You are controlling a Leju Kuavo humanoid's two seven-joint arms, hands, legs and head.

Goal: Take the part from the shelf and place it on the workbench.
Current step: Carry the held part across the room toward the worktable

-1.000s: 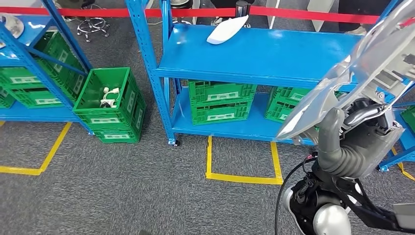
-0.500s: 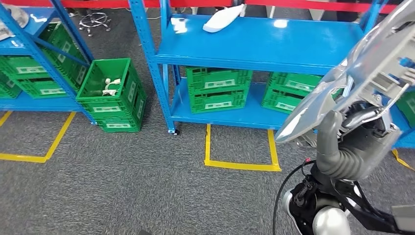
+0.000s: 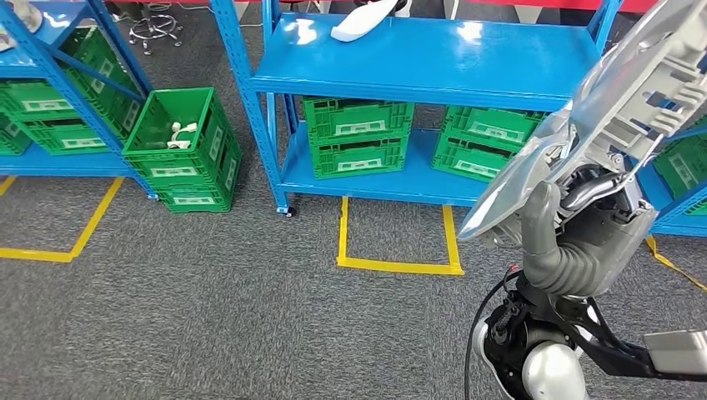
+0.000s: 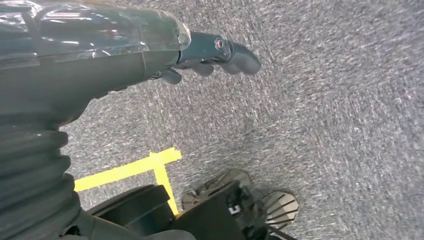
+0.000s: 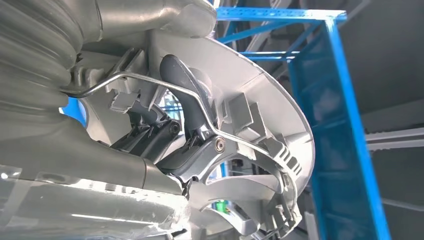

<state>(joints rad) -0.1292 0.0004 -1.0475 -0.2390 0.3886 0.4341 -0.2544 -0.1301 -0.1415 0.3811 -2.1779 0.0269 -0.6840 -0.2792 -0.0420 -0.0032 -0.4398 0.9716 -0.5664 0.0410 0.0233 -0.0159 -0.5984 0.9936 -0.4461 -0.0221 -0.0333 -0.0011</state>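
the right hand (image 3: 584,225) holds a big silver-grey plastic part (image 3: 617,108) up in front of the robot, on the right side of the head view; the thumb lies along its edge and the fingers (image 5: 185,100) reach into the ribbed inner side w/ a thin wire clip. the part is tilted, well above the grey carpet floor (image 3: 208,308), not touching the blue shelf (image 3: 417,62) behind it. the left hand (image 4: 215,55) hangs over the carpet w/ nothing in it, fingers only a bit curled. on the shelf top lies a white part (image 3: 363,21), near the back edge. green crates (image 3: 354,137) stand on the lower level, and two more green crates, the top one w/ small white pieces, stand stacked on the floor beside the shelf post. yellow tape (image 3: 396,265) marks a box on the floor.
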